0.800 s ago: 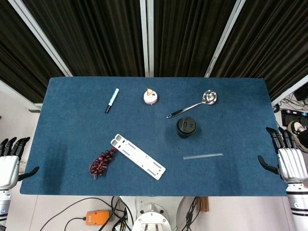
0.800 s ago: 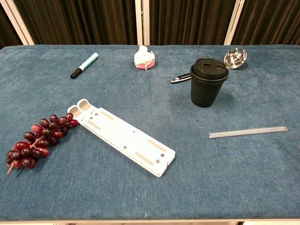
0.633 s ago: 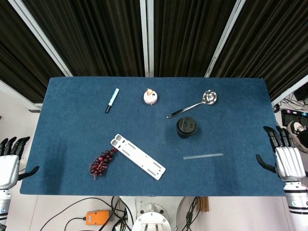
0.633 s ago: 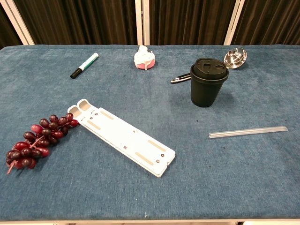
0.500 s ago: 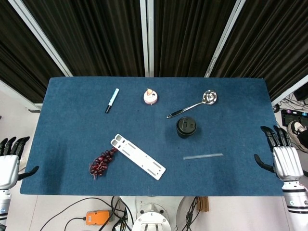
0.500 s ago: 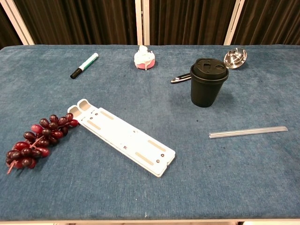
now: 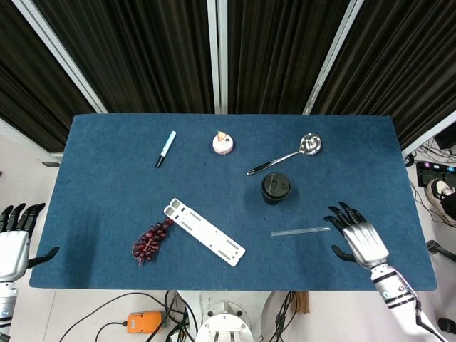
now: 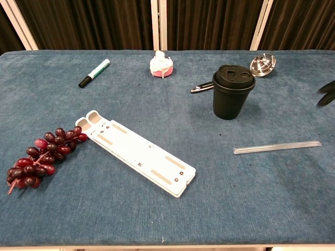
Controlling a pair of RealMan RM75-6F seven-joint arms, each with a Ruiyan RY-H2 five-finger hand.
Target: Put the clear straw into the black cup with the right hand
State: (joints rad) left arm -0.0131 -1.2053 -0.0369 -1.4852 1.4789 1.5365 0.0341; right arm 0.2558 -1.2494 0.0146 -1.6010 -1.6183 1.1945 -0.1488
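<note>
The clear straw (image 7: 300, 231) (image 8: 277, 147) lies flat on the blue table, a little in front of the black cup (image 7: 276, 188) (image 8: 232, 98). The cup stands upright with its black lid on. My right hand (image 7: 358, 239) hovers over the table just right of the straw's end, fingers spread and holding nothing. Only its dark fingertips (image 8: 327, 92) show at the right edge of the chest view. My left hand (image 7: 13, 241) hangs off the table's left edge, fingers apart and empty.
A metal spoon (image 7: 288, 155) lies behind the cup. A white slotted bar (image 7: 204, 231) and a bunch of dark red grapes (image 7: 149, 242) lie front left. A marker (image 7: 165, 148) and a small pink-and-white object (image 7: 223, 142) sit further back.
My right hand has moved from beyond the table's right edge inward over the table, ending close to the straw's right end. The left hand and all objects stayed put.
</note>
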